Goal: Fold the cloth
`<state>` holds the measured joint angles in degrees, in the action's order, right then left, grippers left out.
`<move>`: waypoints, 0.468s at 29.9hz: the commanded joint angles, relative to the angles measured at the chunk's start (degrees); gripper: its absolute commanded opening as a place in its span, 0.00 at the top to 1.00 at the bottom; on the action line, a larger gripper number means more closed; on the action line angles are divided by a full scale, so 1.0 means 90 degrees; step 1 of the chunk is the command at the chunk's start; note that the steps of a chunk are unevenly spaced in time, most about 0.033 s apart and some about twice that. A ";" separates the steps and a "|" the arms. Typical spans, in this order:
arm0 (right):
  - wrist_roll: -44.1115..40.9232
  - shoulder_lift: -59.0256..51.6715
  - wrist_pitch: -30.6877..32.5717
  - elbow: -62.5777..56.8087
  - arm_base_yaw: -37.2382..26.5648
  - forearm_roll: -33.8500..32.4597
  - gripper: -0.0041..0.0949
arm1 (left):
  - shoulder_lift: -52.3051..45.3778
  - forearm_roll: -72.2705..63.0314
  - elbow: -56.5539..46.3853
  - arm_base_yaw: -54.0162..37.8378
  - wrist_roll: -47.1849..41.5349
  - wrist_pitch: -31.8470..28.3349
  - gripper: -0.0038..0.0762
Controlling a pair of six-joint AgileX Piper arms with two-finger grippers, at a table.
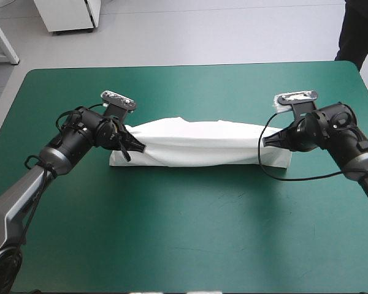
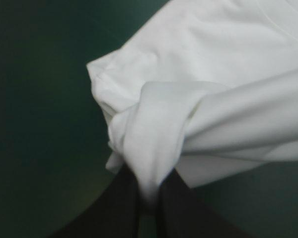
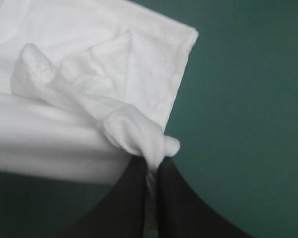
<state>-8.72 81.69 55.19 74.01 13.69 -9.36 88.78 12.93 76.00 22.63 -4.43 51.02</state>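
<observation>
Left claw (image 1: 140, 147) was pinching one end of the T-shirt (image 1: 202, 142) and right claw (image 1: 267, 141) the other, both pressed nearly together on bunched fabric. T-shirt was a long white band stretched between them, lower layer lying mid-table (image 1: 184, 220). It was well apart from every edge, with broad teal-green surface front and back.

T-shirt (image 1: 202, 144) across table (image 1: 184, 233) middle

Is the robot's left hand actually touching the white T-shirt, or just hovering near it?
Touching. The left wrist view shows the left hand all but shut on a bunched fold of the T-shirt.
</observation>
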 commanded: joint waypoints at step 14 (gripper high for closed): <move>0.0267 0.2086 -0.1320 0.1808 -0.0375 0.0558 0.98 | 0.2104 0.0133 0.2700 -0.0508 -0.0093 -0.0982 0.96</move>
<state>-7.00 99.96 46.85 84.47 10.71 -4.60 107.35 12.95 95.29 18.19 -4.69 44.58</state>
